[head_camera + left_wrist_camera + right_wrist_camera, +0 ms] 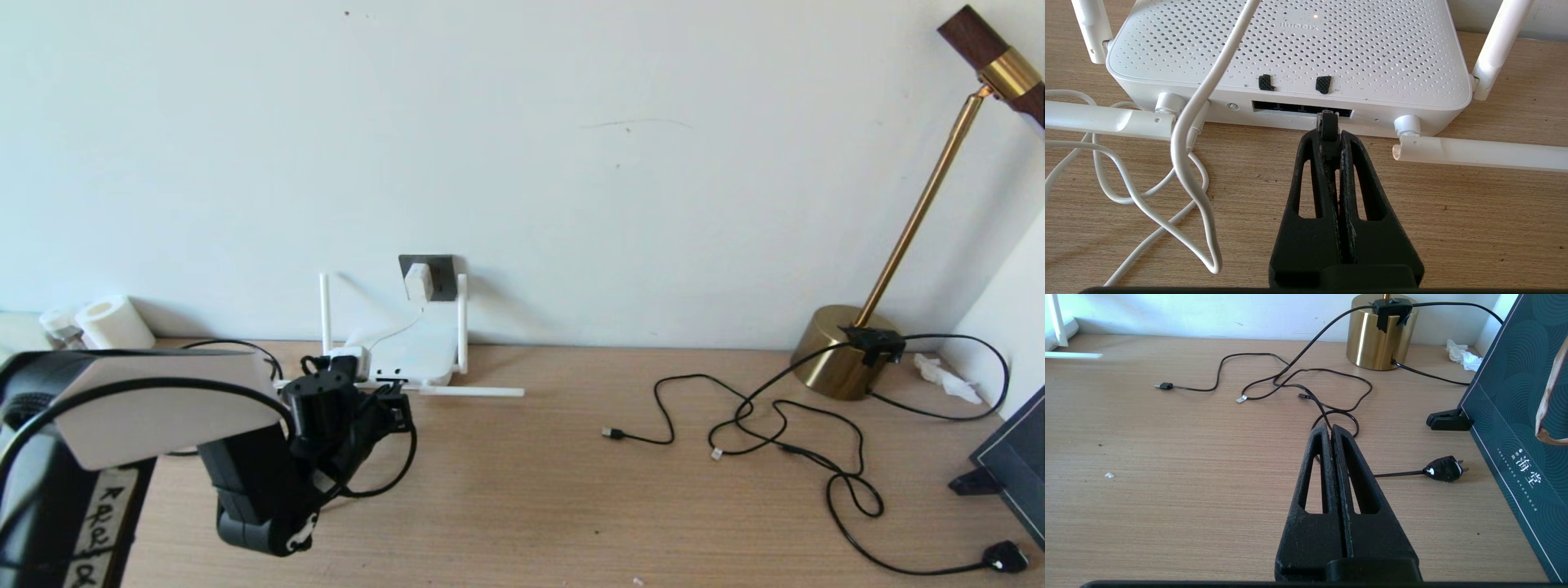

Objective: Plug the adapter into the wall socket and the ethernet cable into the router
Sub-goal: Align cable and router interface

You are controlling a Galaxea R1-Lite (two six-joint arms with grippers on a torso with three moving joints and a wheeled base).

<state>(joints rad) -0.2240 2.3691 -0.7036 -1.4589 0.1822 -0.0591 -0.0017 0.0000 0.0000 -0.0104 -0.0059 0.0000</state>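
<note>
The white adapter (418, 282) sits plugged into the dark grey wall socket (441, 273), and its thin white cord (1188, 134) runs down to the router. The white router (1290, 45) lies flat by the wall with its antennas spread. My left gripper (1329, 139) is shut on the black plug of the ethernet cable (1327, 122), whose tip is at the mouth of the router's dark port strip (1290, 108). The cable (406, 457) loops behind that gripper (392, 400). My right gripper (1330, 428) hovers shut and empty over the table, out of the head view.
Thin black cables (784, 425) sprawl over the right half of the table, ending in a black mains plug (1445, 468). A brass lamp base (837, 351) stands at the back right, beside a dark patterned box (1515, 400). A paper roll (114, 322) sits at the far left.
</note>
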